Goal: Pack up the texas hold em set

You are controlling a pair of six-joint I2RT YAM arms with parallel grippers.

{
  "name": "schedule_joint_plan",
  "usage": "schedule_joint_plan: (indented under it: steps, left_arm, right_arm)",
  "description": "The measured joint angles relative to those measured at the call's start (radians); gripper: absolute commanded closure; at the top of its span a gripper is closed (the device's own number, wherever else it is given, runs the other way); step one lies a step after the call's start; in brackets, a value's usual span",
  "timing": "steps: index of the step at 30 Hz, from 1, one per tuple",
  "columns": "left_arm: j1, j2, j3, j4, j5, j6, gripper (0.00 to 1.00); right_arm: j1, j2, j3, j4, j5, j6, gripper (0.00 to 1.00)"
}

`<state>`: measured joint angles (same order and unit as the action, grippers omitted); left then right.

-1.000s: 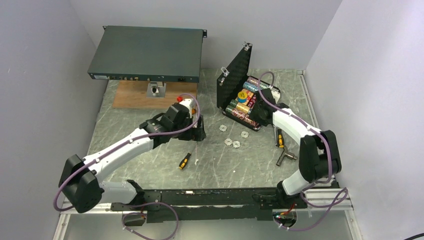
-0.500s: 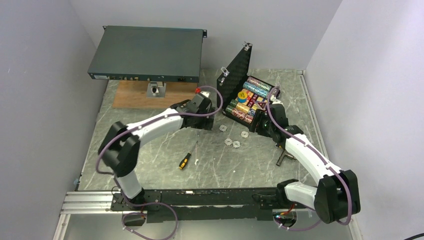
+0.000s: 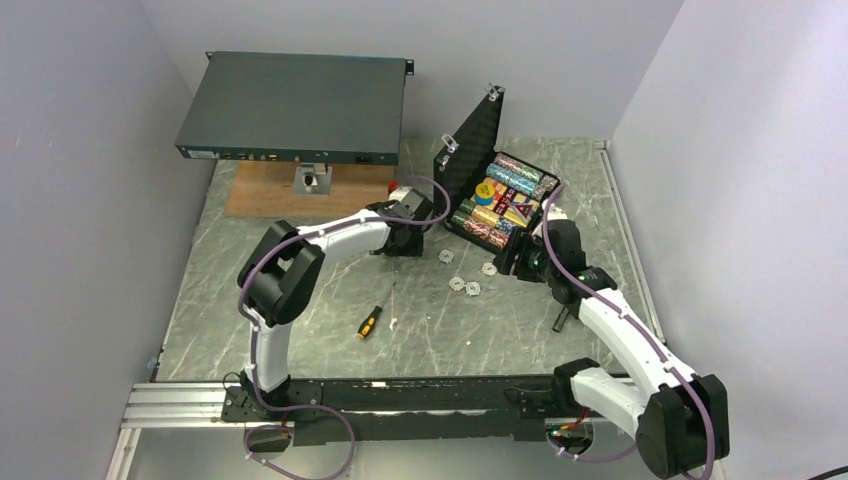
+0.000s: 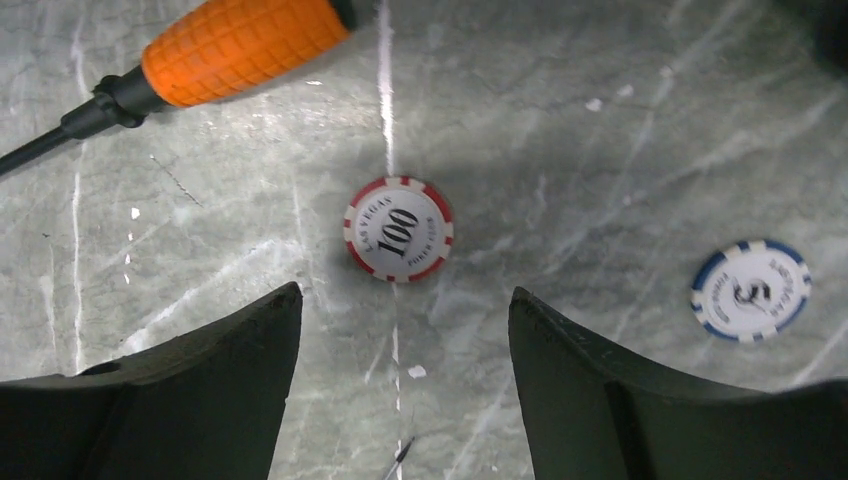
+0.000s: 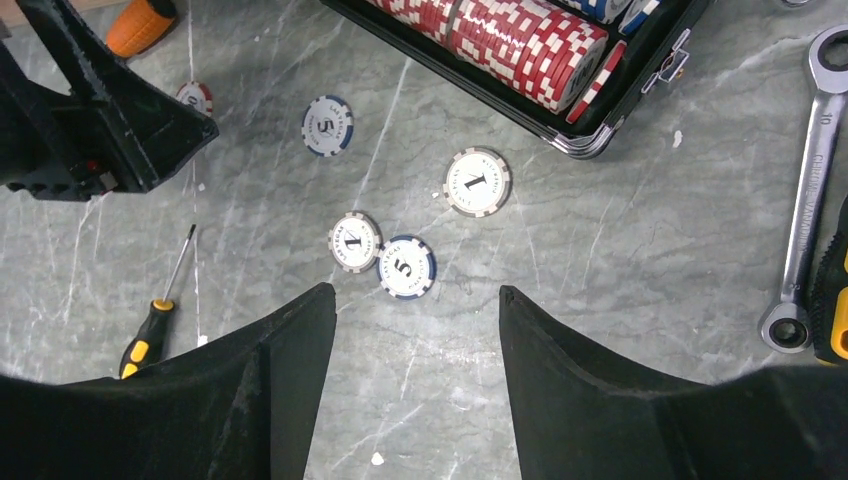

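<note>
Left arm point(image 3: 340, 232): white link shells, black joint housings, purple cable point(image 3: 425, 180) looped along outside. Right arm point(image 3: 625, 335): same white-and-black build, same purple cabling. Black base plate point(image 3: 400, 393) on bare aluminium rail point(image 3: 180, 405). Left gripper point(image 4: 405, 385), right gripper point(image 5: 415, 385): matte black fingers point(image 4: 200, 400), broad, tapering, curved inner edges.
</note>
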<state>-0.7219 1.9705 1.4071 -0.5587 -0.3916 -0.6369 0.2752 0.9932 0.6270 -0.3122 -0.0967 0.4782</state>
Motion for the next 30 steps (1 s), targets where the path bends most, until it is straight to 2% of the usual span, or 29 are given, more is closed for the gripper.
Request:
schedule_joint_plan:
  steps: [10,14,25,30]
  left_arm:
    - [0.038,0.068,0.025,0.03,-0.055,-0.092,0.32]
    - [0.047,0.07,0.025,0.038,-0.053,-0.114,0.4]
    - [0.049,0.054,-0.016,0.082,-0.047,-0.143,0.45]
    - [0.05,0.043,-0.035,0.094,-0.046,-0.143,0.51]
  right_arm:
    - [0.0,-0.04,-0.019,-0.002,-0.013,-0.001,0.37]
    - [0.0,-0.043,-0.02,-0.002,-0.013,-0.003,0.37]
    - [0.0,-0.042,-0.02,-0.001,-0.018,-0.002,0.37]
    - [0.0,-0.028,-0.02,0.0,-0.023,0.003,0.37]
